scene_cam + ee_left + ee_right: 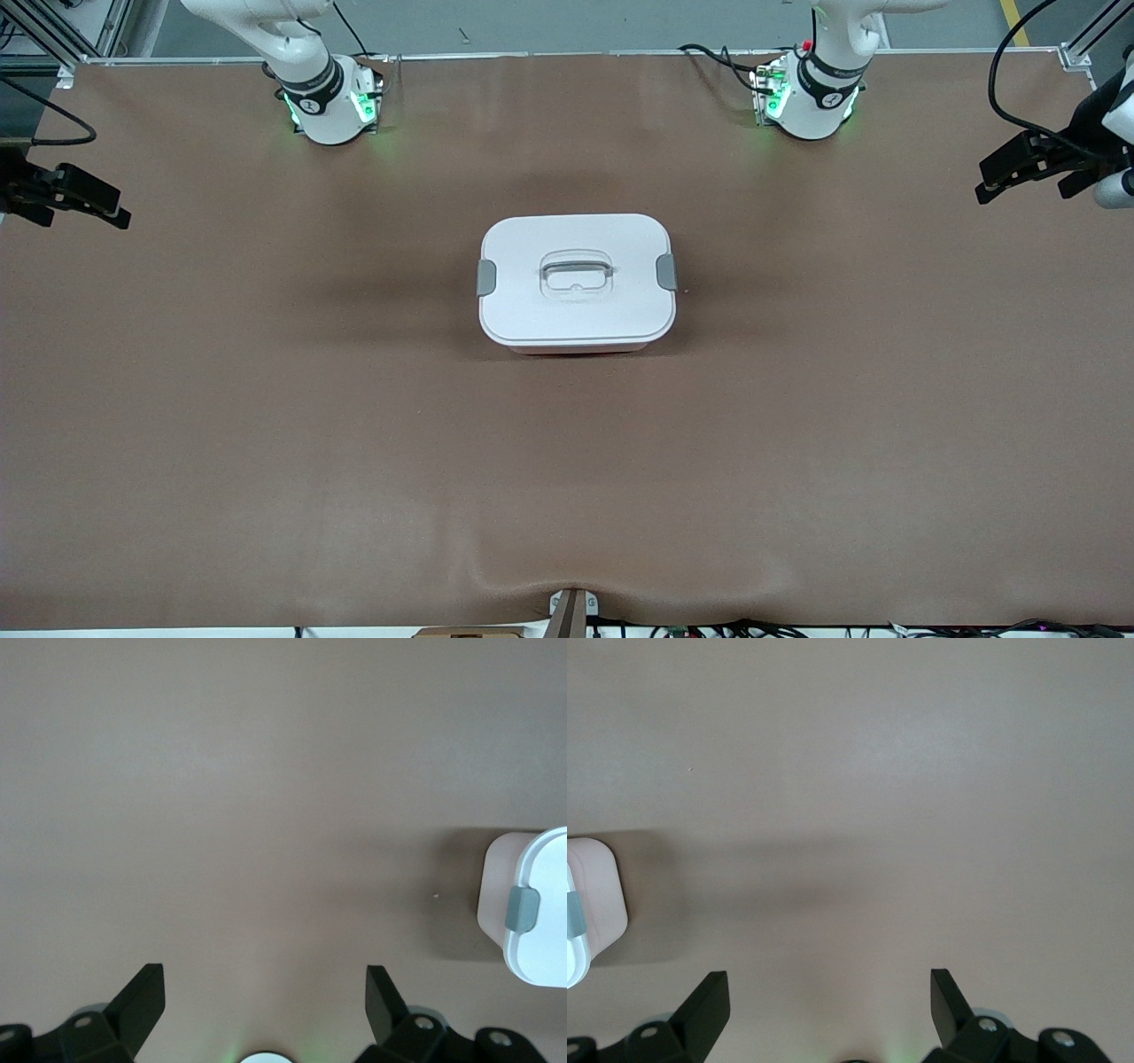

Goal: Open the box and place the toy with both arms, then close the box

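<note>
**Box shut in the middle, both claws up and spread**

Box first: the rounded pink plastic box (578, 346) sits in the middle of the brown table (266, 425). Its white lid (576, 315) is on top and covers it, so only a thin strip of pink shows along the edge nearer to the front camera. The lid has a sunken handle (576, 272) in its centre. One grey clip (487, 277) is on the side toward the right arm's end of the table. The other grey clip (666, 271) is on the side toward the left arm's end. Both clips lie flat against the lid.

The two white arm bases with green lights stand farther from the front camera than the box. The right arm's base (330, 102) and the left arm's base (808, 99) are both well apart from the box.

The black left gripper (264, 988) hangs over bare table at the left arm's end. Its fingers (142, 997) are spread wide and hold nothing. Its wrist view shows one end of the box with a grey clip at the edge.

The black right gripper (829, 992) hangs over bare table at the right arm's end. Its fingers (709, 1001) are spread wide too and hold nothing. Its wrist view shows just a corner of the box.

Neither claw touches the box.
</note>
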`<action>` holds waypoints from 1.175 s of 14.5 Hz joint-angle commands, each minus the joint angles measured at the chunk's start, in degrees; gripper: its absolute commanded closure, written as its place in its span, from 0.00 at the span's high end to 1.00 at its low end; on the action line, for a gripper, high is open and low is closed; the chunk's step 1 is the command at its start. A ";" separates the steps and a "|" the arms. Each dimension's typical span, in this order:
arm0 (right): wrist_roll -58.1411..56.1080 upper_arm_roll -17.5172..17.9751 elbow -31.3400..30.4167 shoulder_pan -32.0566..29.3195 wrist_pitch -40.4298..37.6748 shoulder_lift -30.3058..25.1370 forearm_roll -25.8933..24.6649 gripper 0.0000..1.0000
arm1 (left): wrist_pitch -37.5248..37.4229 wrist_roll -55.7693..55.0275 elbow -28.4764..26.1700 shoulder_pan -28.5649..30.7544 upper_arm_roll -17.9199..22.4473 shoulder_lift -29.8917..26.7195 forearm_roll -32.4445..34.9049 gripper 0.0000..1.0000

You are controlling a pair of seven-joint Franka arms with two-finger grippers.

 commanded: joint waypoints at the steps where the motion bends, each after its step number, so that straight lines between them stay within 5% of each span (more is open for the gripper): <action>1: 0.69 -0.09 0.54 0.27 -0.62 -0.20 -0.85 1.00 | 1.12 0.44 -0.38 -0.63 0.53 -0.22 -0.37 1.00; 17: 0.78 -0.09 0.63 0.36 -0.62 -0.11 -0.85 1.00 | 0.77 0.26 2.69 -0.45 0.00 3.04 -0.46 1.00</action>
